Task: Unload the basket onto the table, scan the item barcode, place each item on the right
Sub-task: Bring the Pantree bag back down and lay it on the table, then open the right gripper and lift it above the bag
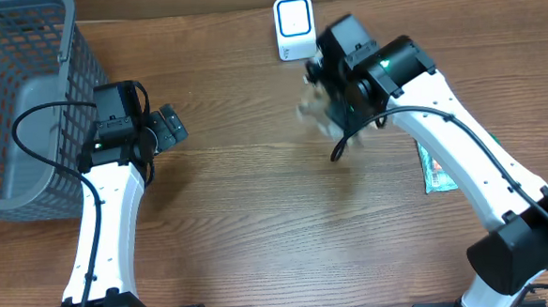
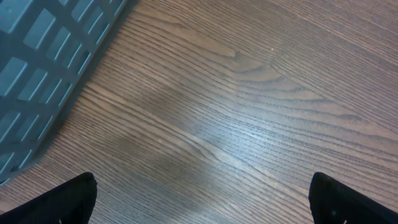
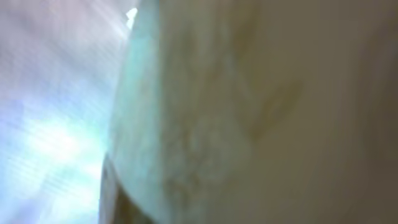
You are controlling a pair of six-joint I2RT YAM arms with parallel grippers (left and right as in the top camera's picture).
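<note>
A white barcode scanner with a lit blue-white face stands at the back of the table. My right gripper hangs just in front of it, to its right, and is shut on a pale beige item, which is blurred by motion. That item fills the right wrist view as a pale blur, so the fingers are hidden there. My left gripper stands open beside the basket, with only bare wood between its black fingertips.
A grey mesh basket takes up the far left, and its wall shows in the left wrist view. A green packet lies on the table under the right arm. Brown wood tabletop elsewhere.
</note>
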